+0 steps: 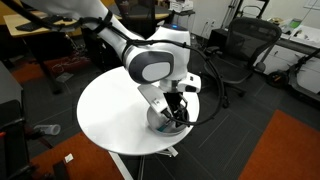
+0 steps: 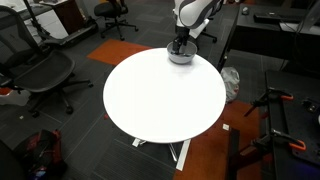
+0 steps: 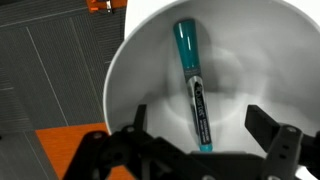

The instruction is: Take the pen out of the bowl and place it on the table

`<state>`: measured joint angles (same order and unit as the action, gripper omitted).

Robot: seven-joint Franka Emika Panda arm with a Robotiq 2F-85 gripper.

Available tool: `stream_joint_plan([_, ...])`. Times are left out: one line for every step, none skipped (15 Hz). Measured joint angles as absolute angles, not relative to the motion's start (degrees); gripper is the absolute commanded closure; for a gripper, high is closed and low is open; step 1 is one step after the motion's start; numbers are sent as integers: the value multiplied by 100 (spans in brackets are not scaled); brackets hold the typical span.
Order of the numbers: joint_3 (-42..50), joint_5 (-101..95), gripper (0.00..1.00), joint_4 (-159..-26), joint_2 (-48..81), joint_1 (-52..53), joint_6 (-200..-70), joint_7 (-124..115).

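The teal-blue pen (image 3: 192, 82) lies inside the grey bowl (image 3: 140, 55), on its pale inside, running lengthwise from the far side toward the gripper. My gripper (image 3: 200, 128) is open just above the bowl, one finger on each side of the pen's near end, not touching it. In both exterior views the bowl (image 1: 158, 122) (image 2: 181, 57) sits at the edge of the round white table (image 1: 105, 110) (image 2: 160, 95), with the gripper (image 1: 176, 112) (image 2: 180, 45) lowered into it. The pen is hidden in the second exterior view.
Office chairs (image 1: 245, 45) (image 2: 40, 70) stand around the table. An orange carpet patch (image 1: 280, 150) lies on the dark floor. A wooden desk (image 2: 75, 12) stands at the back. The bowl is close to the table's rim.
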<state>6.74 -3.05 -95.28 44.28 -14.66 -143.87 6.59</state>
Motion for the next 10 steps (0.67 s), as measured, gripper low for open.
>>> stream_joint_plan([662,-305,0,-9470,4485,-1481,-14385,659])
stream_joint_plan([652,-304,0,-9414,4541,-1494,-14381,659])
stream_joint_plan([645,-304,13,-9364,4593,-1504,-14379,659])
stream_joint_plan([640,-302,28,-9319,4641,-1513,-14377,659])
stream_joint_plan([635,-301,34,-9275,4683,-1522,-14371,659])
stream_joint_plan([629,-300,43,-9237,4719,-1529,-14361,658])
stream_joint_plan([625,-299,50,-9204,4751,-1535,-14355,659])
stream_joint_plan([621,-298,57,-9175,4778,-1540,-14352,659])
stream_joint_plan([618,-297,66,-9150,4799,-1544,-14349,659])
stream_joint_plan([617,-297,73,-9127,4814,-1548,-14343,659])
